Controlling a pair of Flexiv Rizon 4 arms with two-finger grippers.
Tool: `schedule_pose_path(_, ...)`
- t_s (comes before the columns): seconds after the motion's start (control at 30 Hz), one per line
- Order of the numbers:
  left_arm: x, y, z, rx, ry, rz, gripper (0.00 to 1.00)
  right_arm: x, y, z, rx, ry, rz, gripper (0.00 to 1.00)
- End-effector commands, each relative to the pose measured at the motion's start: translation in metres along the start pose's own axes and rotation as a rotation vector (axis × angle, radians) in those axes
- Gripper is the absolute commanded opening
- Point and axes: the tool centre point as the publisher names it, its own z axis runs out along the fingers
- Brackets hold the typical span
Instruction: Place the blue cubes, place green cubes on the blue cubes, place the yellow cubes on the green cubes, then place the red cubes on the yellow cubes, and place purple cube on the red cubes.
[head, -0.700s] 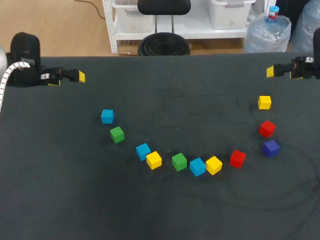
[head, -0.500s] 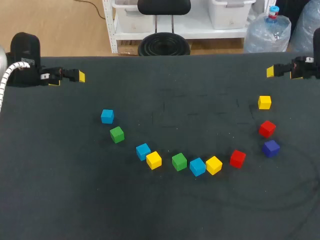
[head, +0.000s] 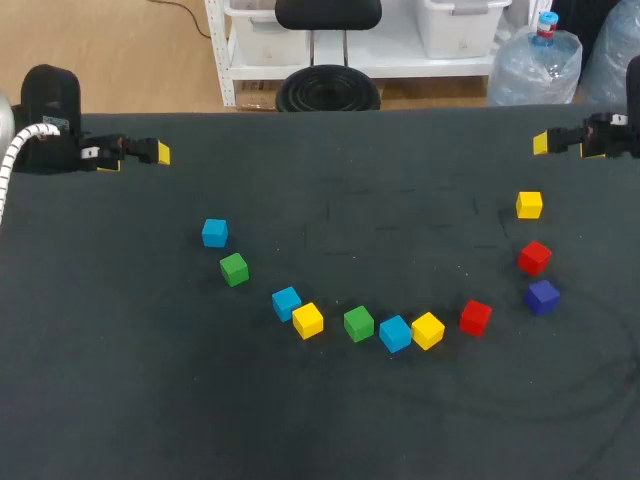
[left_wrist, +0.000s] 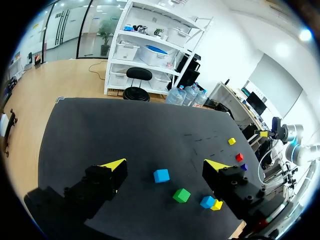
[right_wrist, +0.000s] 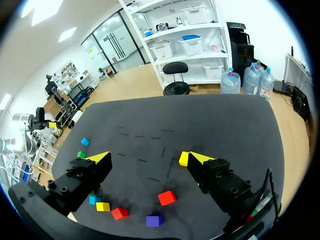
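A: Where does the job stand?
B: At the very start, I'd judge: nothing is stacked, and every cube lies single on the surface (head: 150, 400) in a loose arc. Lowest in the frame, at centre, sits the nearest blue cube (head: 395, 333), just beside a green cube (head: 359, 323) and a yellow cube (head: 428, 330). The purple cube (head: 542, 296) is at the right, the farthest blue cube (head: 214, 232) left of centre.
A: So the blues come first?
B: Likely. An arm must come down over one, fingers astride it.
A: And the fingers?
B: From above, the left gripper (head: 163, 153), upper left, and the right gripper (head: 540, 143), upper right, show one yellow tip each, so the gap is hidden. Only the wrist views show both pairs spread wide, holding nothing, no cube between them.
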Motion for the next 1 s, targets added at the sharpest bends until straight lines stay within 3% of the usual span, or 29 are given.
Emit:
schedule_pose_path(0.03, 0.000, 0.000, 0.000, 0.000, 0.000, 0.000, 1.00, 0.001, 0.001, 0.000, 0.004, -0.001, 0.001, 1.00)
schedule_pose_path(0.47, 0.000, 0.000, 0.000, 0.000, 0.000, 0.000, 1.00, 0.001, 0.001, 0.000, 0.004, -0.001, 0.001, 1.00)
schedule_pose_path(0.7, -0.005, 0.000, 0.007, -0.028, 0.026, 0.088, 1.00, 0.001, 0.001, 0.000, 0.004, -0.001, 0.001, 1.00)
schedule_pose_path(0.9, -0.009, -0.003, 0.013, -0.066, 0.038, 0.118, 1.00, 0.001, 0.001, 0.000, 0.004, -0.001, 0.001, 1.00)
schedule_pose_path(1.0, -0.011, -0.006, 0.019, -0.150, 0.069, 0.135, 1.00, 0.001, 0.001, 0.000, 0.004, -0.001, 0.001, 1.00)
